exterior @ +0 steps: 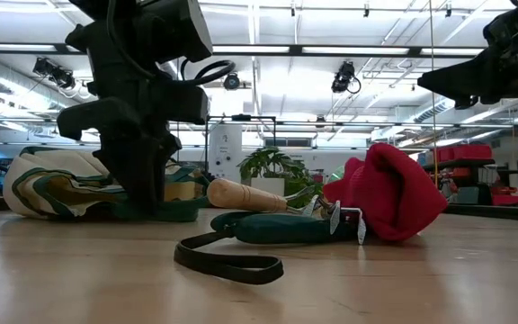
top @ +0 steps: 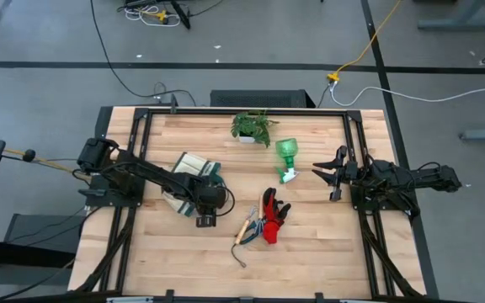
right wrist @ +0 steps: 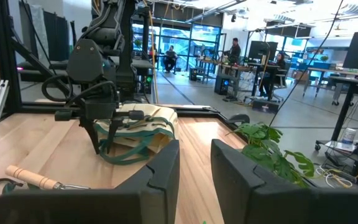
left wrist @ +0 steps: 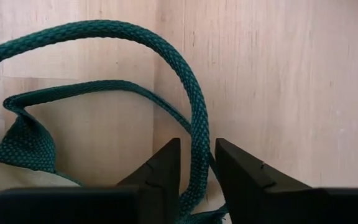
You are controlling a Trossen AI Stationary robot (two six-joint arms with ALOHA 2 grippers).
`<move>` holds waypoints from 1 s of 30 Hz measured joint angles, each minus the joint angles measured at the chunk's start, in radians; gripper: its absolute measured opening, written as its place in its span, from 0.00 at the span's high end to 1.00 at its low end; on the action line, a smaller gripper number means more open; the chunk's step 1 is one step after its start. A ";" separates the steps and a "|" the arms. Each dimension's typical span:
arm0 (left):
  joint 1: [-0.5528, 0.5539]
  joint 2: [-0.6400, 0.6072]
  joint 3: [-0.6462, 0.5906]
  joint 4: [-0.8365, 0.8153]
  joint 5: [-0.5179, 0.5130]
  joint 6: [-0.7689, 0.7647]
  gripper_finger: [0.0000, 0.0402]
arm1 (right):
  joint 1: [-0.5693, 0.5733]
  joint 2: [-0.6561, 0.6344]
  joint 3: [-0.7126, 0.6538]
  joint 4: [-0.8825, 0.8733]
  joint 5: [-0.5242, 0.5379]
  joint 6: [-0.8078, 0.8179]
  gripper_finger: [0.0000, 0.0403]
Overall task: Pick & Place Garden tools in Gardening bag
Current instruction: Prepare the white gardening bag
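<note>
Left gripper [left wrist: 197, 165] closing on bag handle [left wrist: 194, 118], likely to open bag [top: 194, 172] at surface left-centre. Gloves [top: 274, 217], rake [top: 247, 229], another wooden-handled tool, shears, bottle [top: 287, 157] outside. Right gripper [top: 331, 175] parted, empty, right edge.

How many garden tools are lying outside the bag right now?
5: spray bottle near the plant; gloves, hand rake, another wooden-handled tool and pruning shears touching, mid-table. More could be hidden inside the bag.

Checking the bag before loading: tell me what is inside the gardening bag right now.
Its inside cannot be seen. The gardening bag lies on its side under the left gripper, whose fingers straddle a green loop handle. Gloves, hand rake, another wooden-handled tool, pruning shears and spray bottle lie outside on the table.
</note>
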 joint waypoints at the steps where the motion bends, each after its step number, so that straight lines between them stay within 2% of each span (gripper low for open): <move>1: 0.000 0.000 0.000 0.000 0.000 0.000 0.77 | 0.000 0.000 0.000 0.000 0.000 0.000 0.77; 12: 0.000 -0.001 0.000 0.000 0.029 0.000 0.97 | 0.000 0.000 0.000 0.000 0.000 0.000 0.77; 16: 0.000 -0.001 0.000 0.011 0.029 -0.001 0.97 | 0.000 0.000 0.000 0.000 0.000 0.000 0.77; 20: 0.000 -0.001 0.000 0.033 0.029 -0.001 0.90 | 0.000 0.000 0.000 0.000 0.000 0.000 0.77; 23: 0.000 -0.001 0.000 0.035 0.029 -0.001 0.88 | 0.000 0.000 0.000 0.000 0.000 0.000 0.77; 30: 0.000 -0.001 0.000 0.035 0.029 -0.006 0.97 | 0.000 0.000 0.000 0.000 0.000 0.000 0.77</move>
